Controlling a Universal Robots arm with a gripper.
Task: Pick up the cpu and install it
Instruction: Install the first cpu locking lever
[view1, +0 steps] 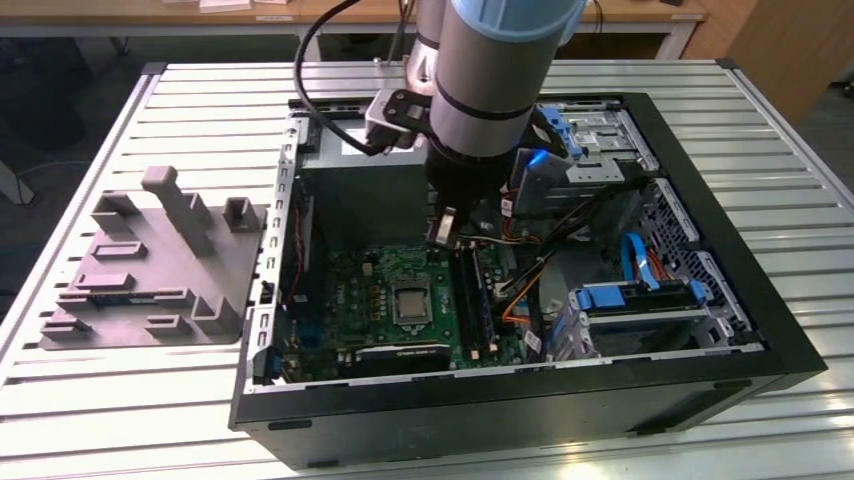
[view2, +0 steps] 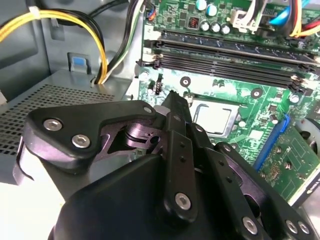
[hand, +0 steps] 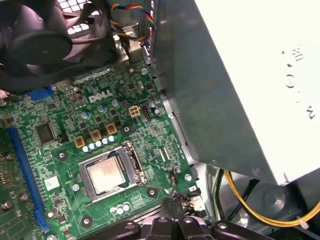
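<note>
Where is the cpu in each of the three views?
Exterior view: the cpu sits in the socket at the middle of the green motherboard.
Second wrist view: cpu just beyond the gripper.
First wrist view: cpu inside the metal frame.
Shared landmark: the motherboard.

Pale silvery cpu (hand: 105, 173) in a green motherboard (hand: 60, 150); black gripper (view2: 175, 107); grey tray (view1: 154, 270); yellow cables (view2: 75, 22); black computer case (view1: 534, 400) on a white slatted table (view1: 134, 400).

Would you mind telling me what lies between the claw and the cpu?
In the first wrist view, bare green motherboard and the socket's metal frame separate the claw from the cpu.
</note>
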